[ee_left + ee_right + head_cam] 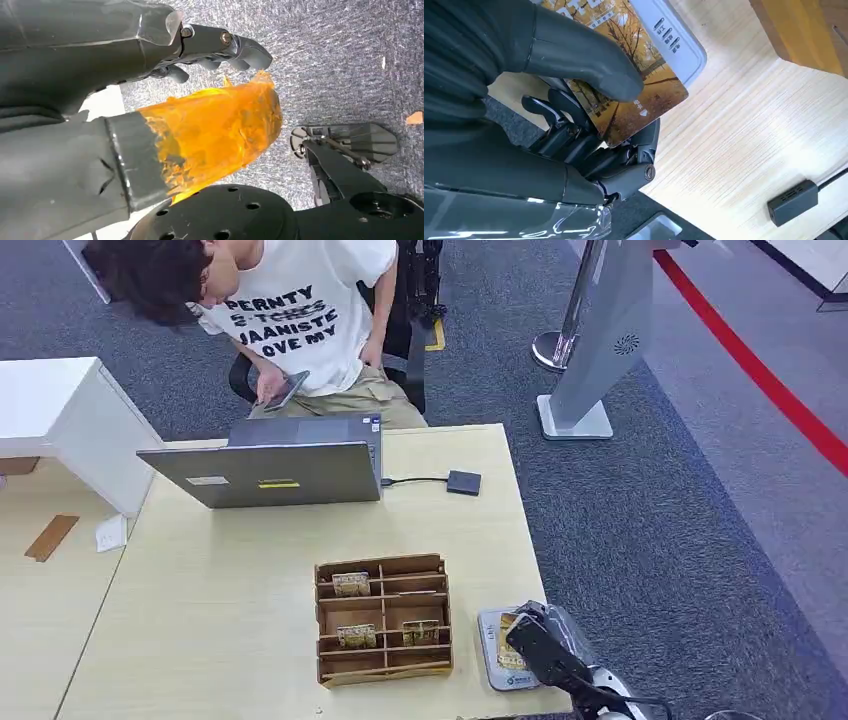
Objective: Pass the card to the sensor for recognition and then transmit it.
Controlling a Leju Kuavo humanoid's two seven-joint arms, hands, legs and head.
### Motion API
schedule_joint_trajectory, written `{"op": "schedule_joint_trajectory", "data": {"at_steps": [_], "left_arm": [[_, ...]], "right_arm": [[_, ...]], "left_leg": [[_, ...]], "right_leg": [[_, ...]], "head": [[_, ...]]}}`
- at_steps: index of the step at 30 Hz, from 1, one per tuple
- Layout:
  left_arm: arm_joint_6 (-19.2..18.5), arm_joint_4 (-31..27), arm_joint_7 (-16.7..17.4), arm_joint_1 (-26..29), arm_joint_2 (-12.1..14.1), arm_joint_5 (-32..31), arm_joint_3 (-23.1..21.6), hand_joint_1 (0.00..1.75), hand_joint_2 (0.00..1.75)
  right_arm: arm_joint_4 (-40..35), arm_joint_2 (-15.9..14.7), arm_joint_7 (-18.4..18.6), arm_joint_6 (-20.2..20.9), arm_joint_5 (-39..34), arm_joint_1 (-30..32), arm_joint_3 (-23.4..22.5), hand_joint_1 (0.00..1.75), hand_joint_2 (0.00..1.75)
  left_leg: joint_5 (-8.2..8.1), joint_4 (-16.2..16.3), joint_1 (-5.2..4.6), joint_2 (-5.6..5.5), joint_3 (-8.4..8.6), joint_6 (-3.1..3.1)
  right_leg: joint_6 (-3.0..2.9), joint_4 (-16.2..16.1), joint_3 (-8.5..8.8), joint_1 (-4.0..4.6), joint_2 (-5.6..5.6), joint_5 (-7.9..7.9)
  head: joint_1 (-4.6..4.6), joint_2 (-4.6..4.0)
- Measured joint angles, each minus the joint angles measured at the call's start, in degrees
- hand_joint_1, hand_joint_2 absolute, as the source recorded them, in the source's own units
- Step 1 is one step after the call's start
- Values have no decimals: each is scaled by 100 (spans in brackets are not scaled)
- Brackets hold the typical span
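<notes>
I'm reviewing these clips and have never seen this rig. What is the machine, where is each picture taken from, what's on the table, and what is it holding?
This is a two-armed humanoid robot. The head view looks down from its body at a table. The two others come from cameras at its wrists.

On the table stand a laptop, a wooden rack with cards in some slots, a small black box on a cable, and a grey sensor near the robot's edge. A person sits behind the laptop.

The right hand grips a card with an autumn-tree picture, over the sensor. The left hand hangs over the carpet, its thumb wrapped in orange tape; it seems to hold nothing.
</notes>
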Motion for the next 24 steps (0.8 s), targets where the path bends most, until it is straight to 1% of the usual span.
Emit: {"op": "schedule_joint_trajectory", "data": {"at_steps": [21,24], "left_arm": [[13,0,-9,0,0,74,-2,0,0],[20,0,-11,-1,0,103,-4,0,0]], "right_arm": [[-31,0,0,-76,-22,30,-4,175,175],[-66,2,-64,-94,-109,41,-18,175,175]], "left_leg": [[0,0,0,0,0,0],[0,0,0,0,0,0]], "right_leg": [[0,0,0,0,0,0],[0,0,0,0,0,0]], "head": [[0,0],[0,0]]}}
